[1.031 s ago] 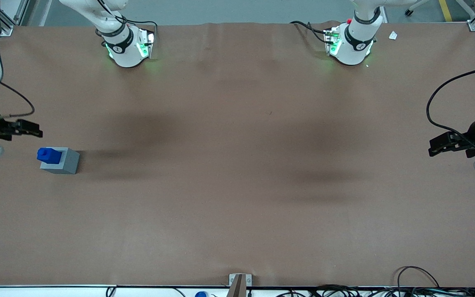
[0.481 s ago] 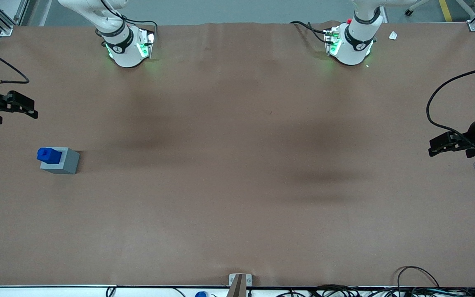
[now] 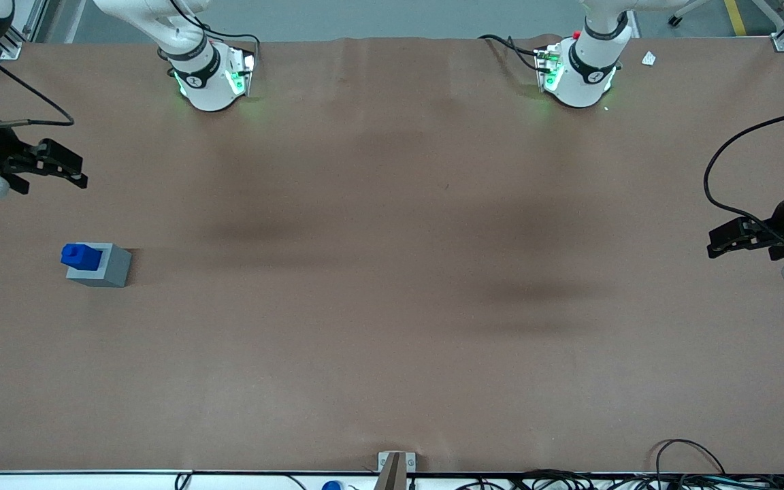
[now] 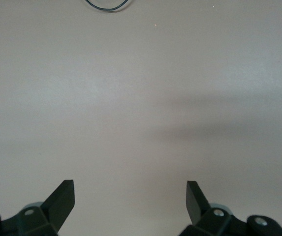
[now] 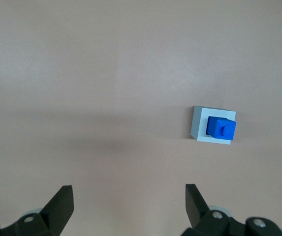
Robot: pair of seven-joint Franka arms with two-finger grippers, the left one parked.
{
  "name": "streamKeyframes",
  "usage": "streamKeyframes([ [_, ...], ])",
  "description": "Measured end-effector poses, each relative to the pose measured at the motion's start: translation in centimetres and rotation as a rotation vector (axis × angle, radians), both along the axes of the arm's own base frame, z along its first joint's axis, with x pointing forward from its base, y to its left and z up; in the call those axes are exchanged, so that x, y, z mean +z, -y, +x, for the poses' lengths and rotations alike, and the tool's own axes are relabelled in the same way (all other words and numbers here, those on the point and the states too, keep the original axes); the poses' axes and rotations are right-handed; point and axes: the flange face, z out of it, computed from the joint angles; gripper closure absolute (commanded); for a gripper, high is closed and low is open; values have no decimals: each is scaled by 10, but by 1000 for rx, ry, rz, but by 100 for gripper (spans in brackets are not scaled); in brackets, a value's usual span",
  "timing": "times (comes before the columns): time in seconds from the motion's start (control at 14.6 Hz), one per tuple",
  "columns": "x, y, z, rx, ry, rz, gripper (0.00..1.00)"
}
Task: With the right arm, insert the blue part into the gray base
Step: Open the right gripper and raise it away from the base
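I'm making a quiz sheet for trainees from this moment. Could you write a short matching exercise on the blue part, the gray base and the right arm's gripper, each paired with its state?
Things:
1. blue part
2. gray base
3. gripper

States:
A. resting on the brown table
B. open, holding nothing, farther from the front camera than the base
C. seated in the top of another piece

Pairs: 1-C, 2-A, 3-B

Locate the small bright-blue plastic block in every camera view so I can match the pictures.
Front view: blue block sits in the light-gray plastic cube, nearer the camera than the open right gripper.
Right wrist view: block in the cube.
Left wrist view: not in it.
Shared landmark: the gray cube.
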Motion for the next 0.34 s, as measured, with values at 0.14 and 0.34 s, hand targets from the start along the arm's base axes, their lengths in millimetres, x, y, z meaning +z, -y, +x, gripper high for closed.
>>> streamKeyframes([
  [0.14, 8, 2, -3, -7, -4, 0, 0],
  [0.34, 31, 9, -7, -27, 14, 1, 0],
])
